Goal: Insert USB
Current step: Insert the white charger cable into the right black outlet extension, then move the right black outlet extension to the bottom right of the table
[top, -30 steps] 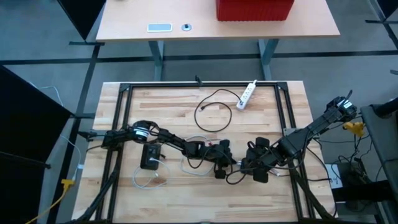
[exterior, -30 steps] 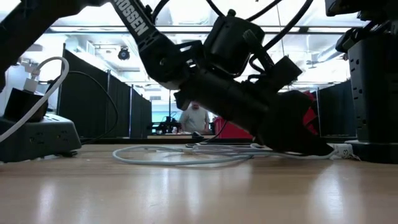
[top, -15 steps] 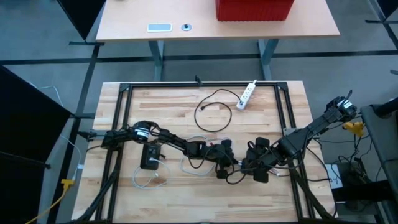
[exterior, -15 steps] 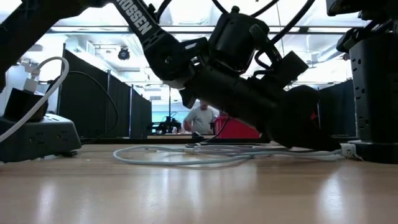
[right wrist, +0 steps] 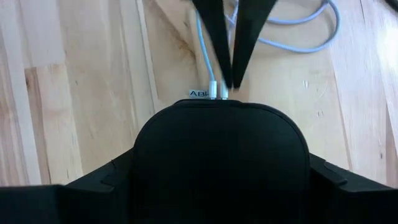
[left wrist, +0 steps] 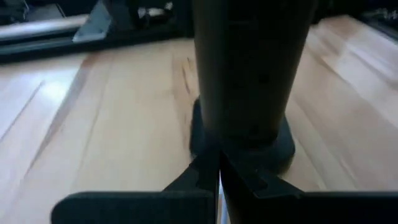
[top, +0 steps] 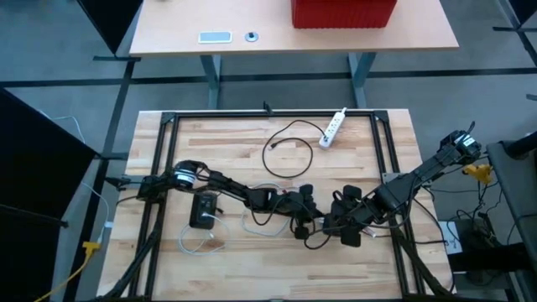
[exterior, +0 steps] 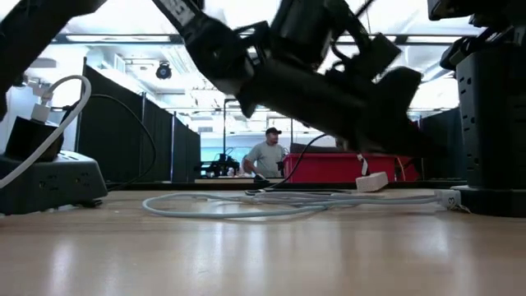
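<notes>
From above we see the wooden slatted table (top: 277,151); the left gripper (top: 304,220) and right gripper (top: 329,225) meet near its front centre. In the low view, looped white cable (exterior: 271,201) lies flat. In the left wrist view, fingers pinched shut. In the right wrist view, fingers grip a rounded matte black block (right wrist: 221,162), and the white USB plug (right wrist: 216,92) touches it.

A: Left arm (top: 226,190), finish?
B: Matte black, jointed links, one pale round cap near its base, picture's left.
A: Right arm (top: 403,186)?
B: Same black housings; black cables looped along it, yellow fitting at far right.
</notes>
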{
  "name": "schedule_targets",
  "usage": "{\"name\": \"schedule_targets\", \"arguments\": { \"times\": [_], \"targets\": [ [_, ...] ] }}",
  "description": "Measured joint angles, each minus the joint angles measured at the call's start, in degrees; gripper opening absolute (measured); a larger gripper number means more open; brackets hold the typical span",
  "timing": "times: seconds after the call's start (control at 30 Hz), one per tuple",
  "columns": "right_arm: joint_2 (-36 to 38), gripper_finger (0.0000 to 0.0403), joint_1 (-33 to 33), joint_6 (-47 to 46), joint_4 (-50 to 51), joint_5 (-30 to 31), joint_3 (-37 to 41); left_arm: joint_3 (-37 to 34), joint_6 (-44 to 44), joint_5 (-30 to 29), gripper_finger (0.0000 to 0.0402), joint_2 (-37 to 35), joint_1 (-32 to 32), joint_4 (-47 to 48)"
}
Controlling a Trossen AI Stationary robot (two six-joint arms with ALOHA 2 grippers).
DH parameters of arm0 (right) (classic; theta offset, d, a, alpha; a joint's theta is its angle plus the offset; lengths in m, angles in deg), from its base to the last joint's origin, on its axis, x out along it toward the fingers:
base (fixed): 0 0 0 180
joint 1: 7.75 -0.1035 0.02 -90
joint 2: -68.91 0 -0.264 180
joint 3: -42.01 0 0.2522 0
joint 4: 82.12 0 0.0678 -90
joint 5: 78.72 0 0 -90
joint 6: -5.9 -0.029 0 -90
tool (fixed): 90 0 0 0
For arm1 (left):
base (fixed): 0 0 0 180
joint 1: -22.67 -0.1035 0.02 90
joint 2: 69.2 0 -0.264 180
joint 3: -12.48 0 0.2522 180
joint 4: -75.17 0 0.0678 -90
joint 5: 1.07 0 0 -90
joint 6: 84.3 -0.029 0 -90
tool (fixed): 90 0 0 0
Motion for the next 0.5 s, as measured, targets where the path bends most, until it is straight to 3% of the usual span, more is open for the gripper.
{"name": "schedule_targets", "arguments": {
  "times": [0.1, 0.3, 0.5],
  "targets": [
    [0.02, 0.0261, 0.04, 0.34, 0.03, 0.13, 0.01, -5.56, -0.09, -1.94, 0.0000, -5.53, 0.05, 0.23],
    [0.11, 0.0261, 0.70, 2.10, -0.65, 0.92, 0.08, -23.05, 0.00, -10.68, 0.0000, -20.71, 0.31, -1.81],
    [0.27, 0.0261, 4.30, 4.23, -2.53, 1.74, 0.05, -40.65, 0.98, -11.52, 0.0000, -35.34, 0.18, -12.64]
  ]
}}
